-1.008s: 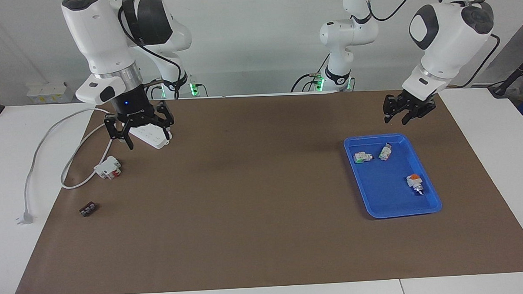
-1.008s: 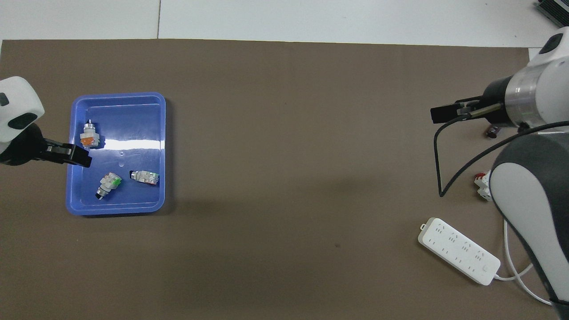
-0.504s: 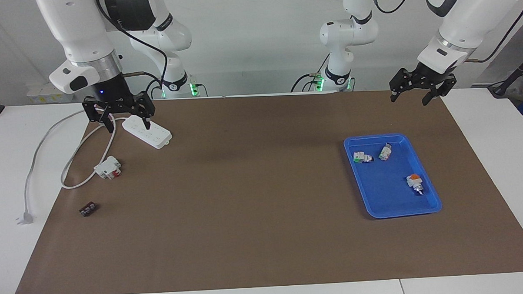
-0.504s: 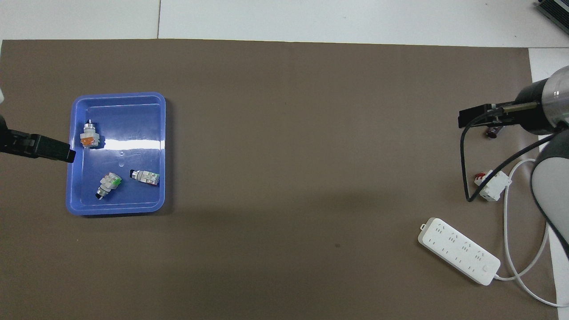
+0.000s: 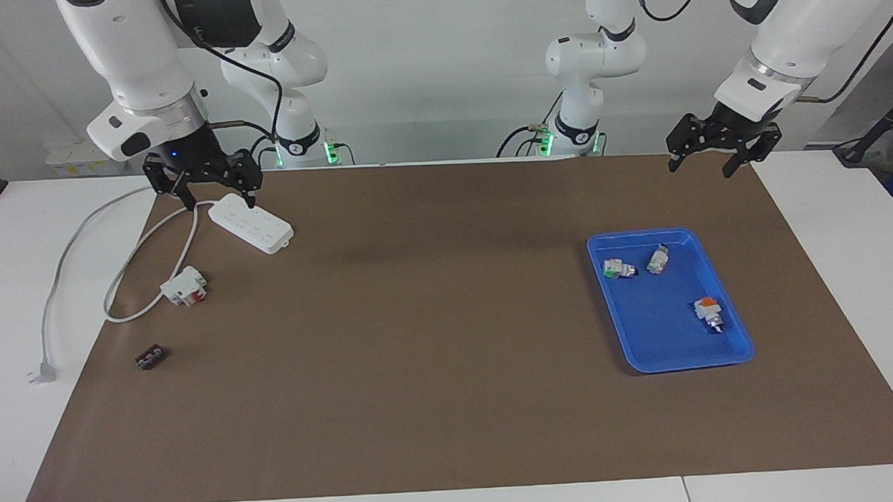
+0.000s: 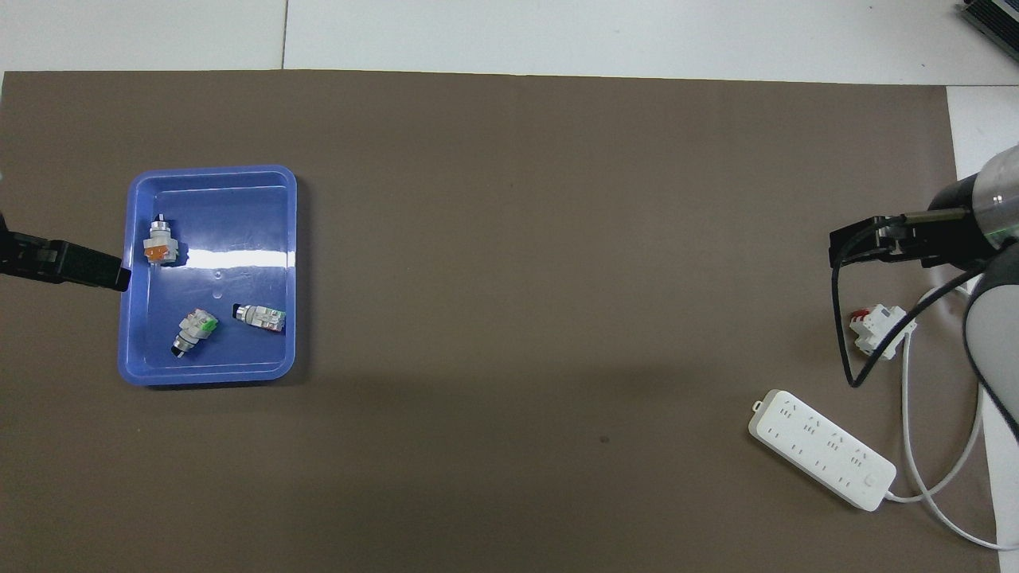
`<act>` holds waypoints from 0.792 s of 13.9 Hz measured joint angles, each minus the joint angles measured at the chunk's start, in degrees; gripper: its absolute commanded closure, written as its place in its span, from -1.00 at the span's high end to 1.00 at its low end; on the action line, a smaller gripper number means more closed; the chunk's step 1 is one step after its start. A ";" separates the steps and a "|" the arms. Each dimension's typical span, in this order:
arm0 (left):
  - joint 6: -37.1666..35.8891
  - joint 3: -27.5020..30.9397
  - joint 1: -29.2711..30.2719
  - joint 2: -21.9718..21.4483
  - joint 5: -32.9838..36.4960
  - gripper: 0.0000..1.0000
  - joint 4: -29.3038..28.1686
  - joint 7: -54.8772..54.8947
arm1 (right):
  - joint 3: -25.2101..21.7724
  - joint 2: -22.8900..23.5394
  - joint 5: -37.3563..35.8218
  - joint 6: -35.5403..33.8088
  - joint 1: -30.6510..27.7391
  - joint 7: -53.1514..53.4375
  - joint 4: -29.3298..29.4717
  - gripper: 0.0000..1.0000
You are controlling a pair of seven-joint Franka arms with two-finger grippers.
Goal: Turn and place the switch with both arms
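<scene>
The switch (image 5: 616, 269) lies on its side in the blue tray (image 5: 661, 288), which sits on the brown mat (image 5: 435, 340) toward the left arm's end of the table. It has a white block body with a green face, a strip of orange-red along one edge, a silver collar and a black knob end. It is in the part of the tray nearer the robots. A second green-faced switch (image 5: 656, 259) lies just beside it, and an orange-topped one (image 5: 708, 312) lies farther from the robots.

The left gripper (image 5: 700, 169) hangs in the air at the left arm's end of the mat, apart from the tray, fingers spread wide and holding nothing. The right gripper (image 5: 220, 203) hangs in the air at the right arm's end of the mat. Its fingers are also spread wide, and it holds nothing.

The facing view shows both sets of spread fingers plainly. It also shows a small dark part (image 5: 151, 358) on the mat and the plug (image 5: 42, 371) on the white table. From overhead each gripper shows only as a dark bar, the left gripper (image 6: 72, 267) overlapping the tray's rim (image 6: 211, 170) and the right gripper (image 6: 876, 243) just past the white-and-red block (image 6: 880, 328). That view shows the switch's (image 6: 259, 317) colours more clearly, with the knob pointing toward the left arm's end.
</scene>
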 measured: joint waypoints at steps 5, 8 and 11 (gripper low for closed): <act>0.92 -0.61 -0.06 -0.14 0.61 1.00 -0.66 -4.22 | -0.50 -1.14 0.00 0.24 -0.12 0.15 -2.38 1.00; 1.06 -0.62 -0.06 -0.15 0.62 1.00 -0.75 -4.45 | -0.70 -1.30 0.00 1.86 -0.12 0.21 -2.72 1.00; 1.09 -0.68 -0.06 -0.16 0.62 1.00 -0.76 -4.45 | -0.69 -1.30 0.00 2.43 -0.12 2.27 -2.78 1.00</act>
